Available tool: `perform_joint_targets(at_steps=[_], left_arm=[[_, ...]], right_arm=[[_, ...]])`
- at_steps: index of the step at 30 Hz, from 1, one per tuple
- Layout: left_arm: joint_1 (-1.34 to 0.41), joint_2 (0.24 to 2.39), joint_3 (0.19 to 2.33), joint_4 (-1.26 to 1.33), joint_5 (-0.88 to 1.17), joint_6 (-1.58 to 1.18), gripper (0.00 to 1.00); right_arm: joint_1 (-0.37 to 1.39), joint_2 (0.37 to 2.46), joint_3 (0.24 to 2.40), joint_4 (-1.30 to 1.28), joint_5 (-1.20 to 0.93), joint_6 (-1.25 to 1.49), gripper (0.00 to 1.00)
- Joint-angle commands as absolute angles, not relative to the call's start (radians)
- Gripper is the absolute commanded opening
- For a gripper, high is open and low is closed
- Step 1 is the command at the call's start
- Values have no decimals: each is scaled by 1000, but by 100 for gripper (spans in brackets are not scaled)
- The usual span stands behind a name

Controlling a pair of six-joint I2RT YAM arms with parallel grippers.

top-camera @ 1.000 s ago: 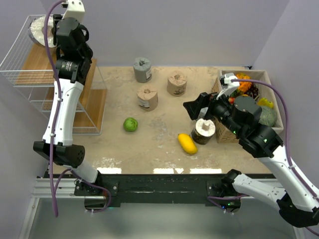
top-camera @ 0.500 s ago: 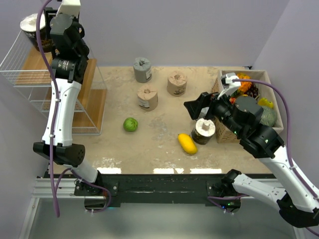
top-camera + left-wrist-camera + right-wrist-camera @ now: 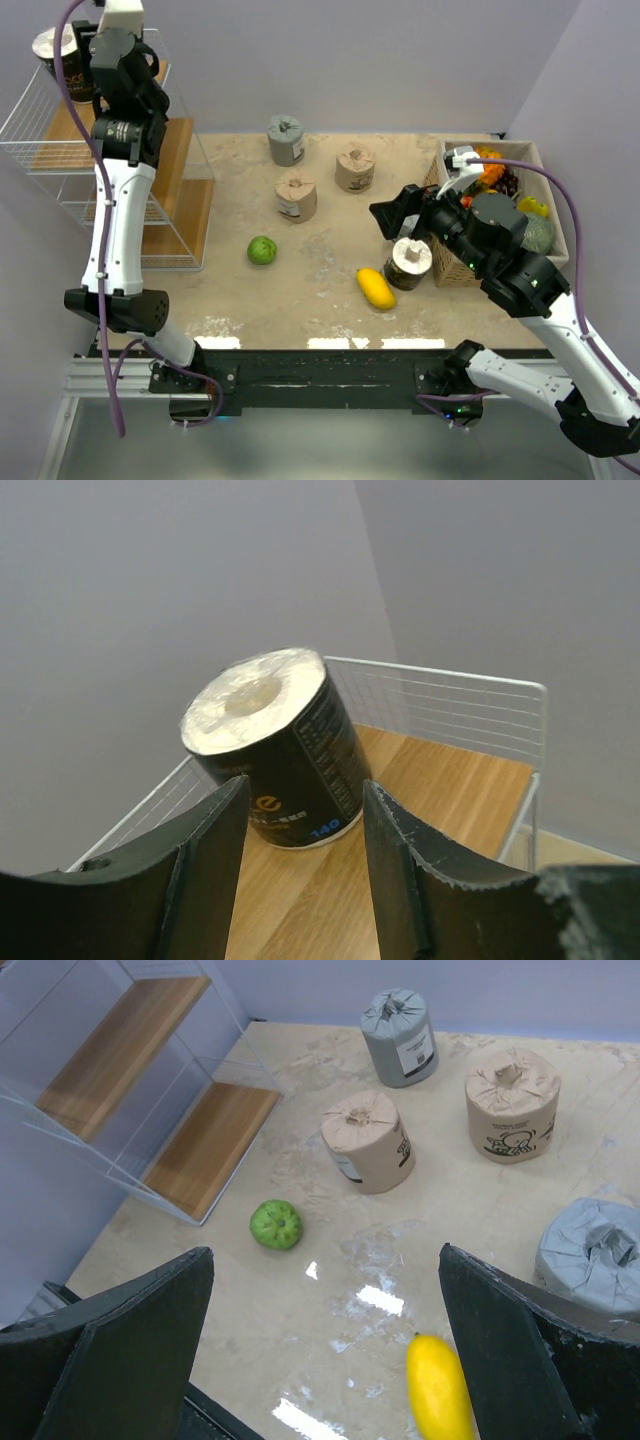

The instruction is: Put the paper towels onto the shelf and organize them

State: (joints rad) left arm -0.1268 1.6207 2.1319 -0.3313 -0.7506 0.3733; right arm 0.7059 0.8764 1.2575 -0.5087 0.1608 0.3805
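A black-wrapped paper towel roll (image 3: 275, 750) stands upright on the top wooden board of the white wire shelf (image 3: 450, 790), also seen in the top view (image 3: 55, 62). My left gripper (image 3: 300, 815) is open; its fingertips are in front of the roll, closer together than the roll is wide. On the table are two grey rolls (image 3: 286, 139), two tan rolls (image 3: 296, 194) (image 3: 355, 167) and a dark-sided roll (image 3: 408, 262). My right gripper (image 3: 393, 218) is open and empty above the table, left of that dark-sided roll.
A green fruit (image 3: 262, 250) and a yellow fruit (image 3: 376, 288) lie on the table in front of the rolls. A tan box of fruit (image 3: 540, 160) stands at the right edge. The shelf's lower boards (image 3: 185, 215) step down toward the table.
My left wrist has risen and drawn back. The black roll has shifted left on the top tier and now shows upright. The right arm has not moved.
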Motion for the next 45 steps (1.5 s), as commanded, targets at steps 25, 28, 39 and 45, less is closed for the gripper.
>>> perform_joint_targets(at_steps=[25, 28, 39, 45], left_arm=[[91, 1586, 1965, -256, -431, 95, 64], [92, 1565, 1931, -229, -338, 83, 65], [90, 1534, 1982, -333, -89, 68, 69], [84, 1427, 1945, -374, 107, -23, 71]], right_arm=[[706, 845, 1284, -517, 181, 379, 99], [706, 844, 1279, -520, 184, 382, 99], [706, 880, 1262, -526, 212, 431, 99], [706, 1001, 1304, -635, 340, 431, 97]])
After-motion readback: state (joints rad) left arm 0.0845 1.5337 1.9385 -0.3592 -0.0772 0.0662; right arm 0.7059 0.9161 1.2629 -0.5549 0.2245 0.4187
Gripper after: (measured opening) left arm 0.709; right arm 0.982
